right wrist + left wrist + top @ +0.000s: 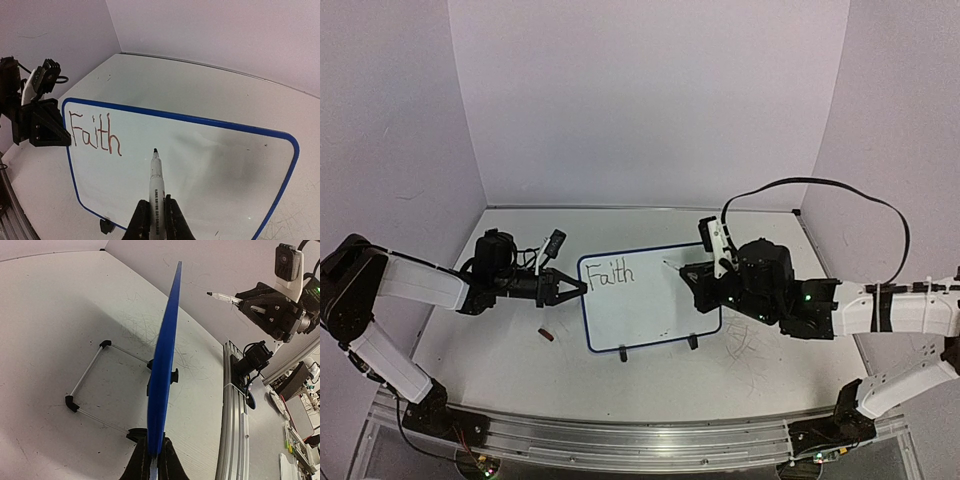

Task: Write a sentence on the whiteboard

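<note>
the small white board with a thin blue rim point(655, 312) stands mid-table, handwritten "faith" point(95, 134) at its top left — the left claw point(153, 452) pinches that side's edge. the right claw point(156, 217), clamped on a white marker pen point(155, 182), points it lengthwise at bare board just right of the word.

Boxed in by plain pale-lilac panels: back wall point(650, 100) across the top of the overhead frame, left wall point(390, 120) and right wall point(905, 110) slanting down either side. Floored with a white tabletop point(510, 370), marked by grey scribbled scuffs point(745, 345) (densest right of centre). Edged along the bottom by an aluminium rail point(640, 440). Lit evenly and softly, with faint shadows only.
</note>
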`<state>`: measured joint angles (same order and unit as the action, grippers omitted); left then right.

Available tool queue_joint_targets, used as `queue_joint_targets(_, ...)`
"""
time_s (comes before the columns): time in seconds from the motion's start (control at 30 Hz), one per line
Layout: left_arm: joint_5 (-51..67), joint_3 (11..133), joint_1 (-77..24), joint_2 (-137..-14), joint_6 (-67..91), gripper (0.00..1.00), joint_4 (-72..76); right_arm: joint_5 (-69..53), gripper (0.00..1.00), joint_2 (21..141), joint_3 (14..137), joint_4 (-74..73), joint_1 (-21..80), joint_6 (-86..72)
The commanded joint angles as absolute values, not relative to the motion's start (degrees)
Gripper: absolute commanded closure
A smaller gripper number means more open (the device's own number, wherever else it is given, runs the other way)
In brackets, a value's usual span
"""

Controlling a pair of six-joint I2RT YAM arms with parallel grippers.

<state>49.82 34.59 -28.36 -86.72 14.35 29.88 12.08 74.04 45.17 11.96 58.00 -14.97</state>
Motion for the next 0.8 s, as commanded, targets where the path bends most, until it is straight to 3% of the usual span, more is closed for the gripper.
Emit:
queue_joint_targets(0.0,48.78,36.26,-28.82,-86.68,13.19,1.00,28.63,10.33,1.00,76.45,49.80,11.36,59.42,-12.45)
queue_joint_targets(0.77,48.53,37.09,-28.79,-86.40,12.74,1.00,27.09,8.93,1.00,81.00,53.15,10.82,60.42,-12.71)
